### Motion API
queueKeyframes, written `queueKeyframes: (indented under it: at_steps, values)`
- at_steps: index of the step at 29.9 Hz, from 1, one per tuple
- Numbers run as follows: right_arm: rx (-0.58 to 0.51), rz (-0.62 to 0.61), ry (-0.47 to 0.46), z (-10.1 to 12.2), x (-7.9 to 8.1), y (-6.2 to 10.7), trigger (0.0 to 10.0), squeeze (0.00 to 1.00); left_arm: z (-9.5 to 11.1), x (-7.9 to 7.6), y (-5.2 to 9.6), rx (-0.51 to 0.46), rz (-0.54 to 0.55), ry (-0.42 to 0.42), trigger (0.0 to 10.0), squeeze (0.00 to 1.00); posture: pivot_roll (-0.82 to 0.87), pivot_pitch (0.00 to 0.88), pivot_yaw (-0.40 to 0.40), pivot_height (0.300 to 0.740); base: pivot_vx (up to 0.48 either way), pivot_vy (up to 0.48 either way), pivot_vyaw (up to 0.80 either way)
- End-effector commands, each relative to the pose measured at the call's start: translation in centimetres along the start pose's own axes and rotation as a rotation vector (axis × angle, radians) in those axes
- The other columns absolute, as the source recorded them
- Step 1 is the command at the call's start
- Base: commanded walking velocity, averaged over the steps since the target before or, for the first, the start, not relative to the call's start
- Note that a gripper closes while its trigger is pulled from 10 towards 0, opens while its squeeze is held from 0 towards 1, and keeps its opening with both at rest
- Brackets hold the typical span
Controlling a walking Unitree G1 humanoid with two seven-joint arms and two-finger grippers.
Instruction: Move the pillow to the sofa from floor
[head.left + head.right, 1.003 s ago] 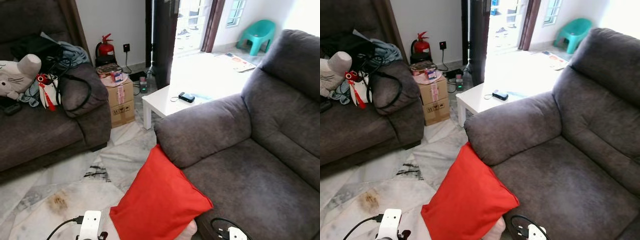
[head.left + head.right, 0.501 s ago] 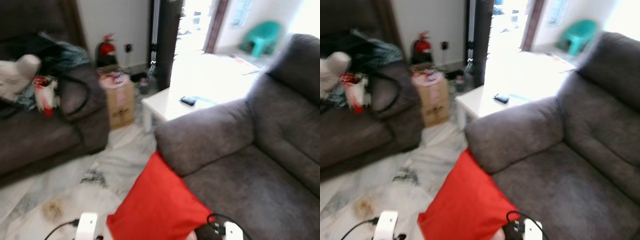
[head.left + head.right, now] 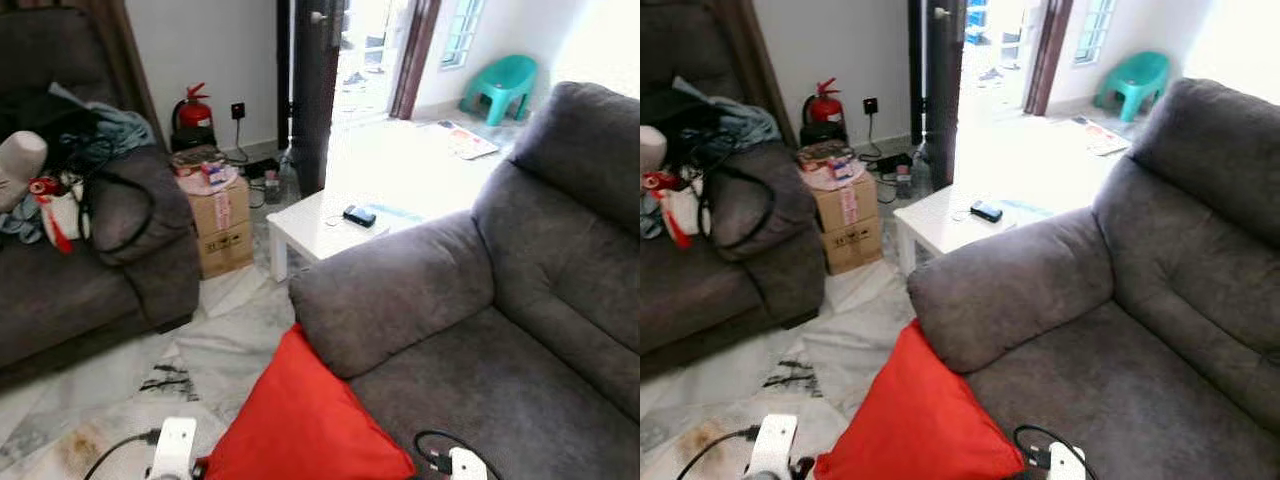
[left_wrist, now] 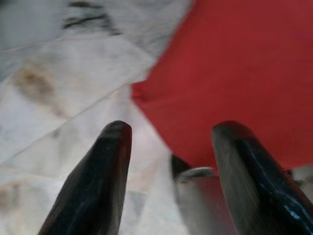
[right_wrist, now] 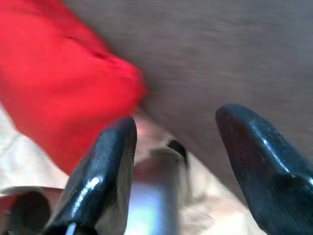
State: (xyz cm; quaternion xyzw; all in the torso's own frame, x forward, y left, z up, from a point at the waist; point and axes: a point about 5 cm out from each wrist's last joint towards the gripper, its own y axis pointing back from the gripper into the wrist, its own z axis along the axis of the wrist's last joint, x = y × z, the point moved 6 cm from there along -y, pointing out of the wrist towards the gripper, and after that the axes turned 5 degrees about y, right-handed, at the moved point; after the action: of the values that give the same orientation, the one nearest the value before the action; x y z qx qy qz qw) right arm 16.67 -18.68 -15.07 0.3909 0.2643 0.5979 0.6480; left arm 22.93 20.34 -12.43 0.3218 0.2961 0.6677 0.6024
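No legible text anywhere.

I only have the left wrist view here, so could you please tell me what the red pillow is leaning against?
Observer: The red pillow leans against the front of the grey sofa, just below its armrest, with its lower part near the marble floor.
Operator: Thank you. Where is the right gripper, please?
Observer: The right gripper is open, pointing at the spot where the pillow's corner meets the sofa fabric.
Operator: And is the seat free to receive the pillow?
Observer: The seat cushion looks bare in the head views.
Operator: Anything close beside the sofa?
Observer: A white side table with a dark phone on it stands just beyond the armrest.
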Motion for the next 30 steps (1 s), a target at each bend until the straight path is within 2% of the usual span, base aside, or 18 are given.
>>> queueKeyframes:
  at_steps: [1, 11, 12, 13, 15, 18, 19, 20, 21, 22, 23, 24, 25, 26, 27, 28, 29, 30]
  values:
    - [-0.020, 0.005, -0.002, 0.3, 0.2, -0.1, 10.0, 0.00, -0.8, 0.9, 0.2, 0.018, 0.025, -0.020, 10.0, 0.00, 0.03, 0.000, -0.062, 0.740, 0.000, 0.000, 0.00]
    - [-0.087, 0.021, -0.029, 1.3, 0.5, 0.0, 10.0, 0.00, 2.2, 2.1, 0.1, -0.118, 0.127, -0.015, 10.0, 0.00, 0.03, 0.000, -0.061, 0.740, 0.000, 0.000, 0.00]
    - [-0.090, 0.021, -0.028, 1.3, 0.5, 0.0, 10.0, 0.00, 2.4, 2.3, 0.2, -0.126, 0.141, -0.002, 10.0, 0.00, 0.03, 0.000, -0.061, 0.740, 0.000, 0.000, 0.00]
    - [-0.111, 0.024, -0.043, 1.6, 0.5, 0.1, 10.0, 0.00, 2.8, 3.2, 0.3, -0.154, 0.181, 0.063, 10.0, 0.00, 0.04, 0.000, -0.060, 0.740, 0.000, 0.000, 0.00]
    - [-0.135, 0.026, -0.056, 1.9, 0.5, 0.1, 10.0, 0.00, 3.5, 3.9, 0.5, -0.193, 0.191, 0.071, 10.0, 0.00, 0.04, 0.000, -0.058, 0.740, 0.000, 0.000, 0.00]
    - [-0.183, 0.010, -0.074, 2.4, 0.3, 0.3, 10.0, 0.00, 5.9, 4.2, 0.9, -0.317, 0.193, 0.068, 10.0, 0.00, 0.03, 0.000, -0.055, 0.740, 0.000, 0.000, 0.00]
    - [-0.208, -0.004, -0.096, 2.7, 0.1, 0.4, 10.0, 0.00, 7.6, 4.3, 1.3, -0.394, 0.196, 0.074, 10.0, 0.00, 0.04, 0.000, -0.055, 0.740, 0.000, 0.000, 0.00]
    - [-0.208, -0.004, -0.096, 2.7, 0.1, 0.4, 10.0, 0.00, 7.6, 4.3, 1.3, -0.394, 0.196, 0.074, 10.0, 0.00, 0.04, 0.000, -0.055, 0.740, 0.000, 0.000, 0.00]
    - [-0.240, -0.010, -0.106, 3.1, 0.0, 0.5, 10.0, 0.00, 10.3, 4.6, 2.1, -0.512, 0.210, 0.063, 10.0, 0.00, 0.05, 0.000, -0.055, 0.740, 0.000, 0.000, 0.00]
    - [-0.256, -0.010, -0.105, 3.3, 0.0, 0.6, 10.0, 0.00, 11.6, 4.7, 2.6, -0.569, 0.217, 0.059, 10.0, 0.00, 0.05, 0.000, -0.054, 0.740, 0.000, 0.000, 0.00]
    - [-0.288, 0.002, -0.096, 3.8, 0.1, 0.7, 10.0, 0.00, 14.2, 4.7, 3.9, -0.688, 0.219, 0.059, 10.0, 0.00, 0.05, 0.000, -0.054, 0.740, 0.000, 0.000, 0.00]
    - [-0.288, 0.002, -0.096, 3.8, 0.1, 0.7, 10.0, 0.00, 14.2, 4.7, 3.9, -0.688, 0.219, 0.059, 10.0, 0.00, 0.05, 0.000, -0.054, 0.740, 0.000, 0.000, 0.00]
    - [-0.350, 0.008, -0.075, 5.7, 0.3, 0.6, 10.0, 0.00, 15.2, 4.6, 4.4, -0.727, 0.216, 0.053, 10.0, 0.00, 0.05, 0.000, -0.052, 0.740, 0.000, 0.000, 0.00]
    - [-0.627, 0.033, -0.008, 15.1, 1.2, 1.5, 10.0, 0.00, 17.4, 4.3, 5.8, -0.822, 0.201, 0.037, 10.0, 0.00, 0.05, 0.000, -0.048, 0.740, 0.000, 0.000, 0.00]
    - [-0.627, 0.033, -0.008, 15.1, 1.2, 1.5, 10.0, 0.00, 17.4, 4.3, 5.8, -0.822, 0.201, 0.037, 10.0, 0.00, 0.05, 0.000, -0.048, 0.740, 0.000, 0.000, 0.00]
    - [-0.737, 0.052, 0.002, 18.4, 1.7, 2.5, 10.0, 0.00, 18.4, 4.1, 6.5, -0.864, 0.195, 0.028, 10.0, 0.00, 0.05, 0.000, -0.048, 0.740, 0.000, 0.000, 0.00]
    - [-0.870, 0.067, 0.000, 21.5, 2.2, 4.3, 10.0, 0.00, 20.0, 3.7, 7.7, -0.933, 0.182, 0.010, 10.0, 0.00, 0.04, 0.000, -0.044, 0.740, 0.000, 0.000, 0.00]
    - [-0.870, 0.067, 0.000, 21.5, 2.2, 4.3, 10.0, 0.00, 20.0, 3.7, 7.7, -0.933, 0.182, 0.010, 10.0, 0.00, 0.04, 0.000, -0.044, 0.740, 0.000, 0.000, 0.00]
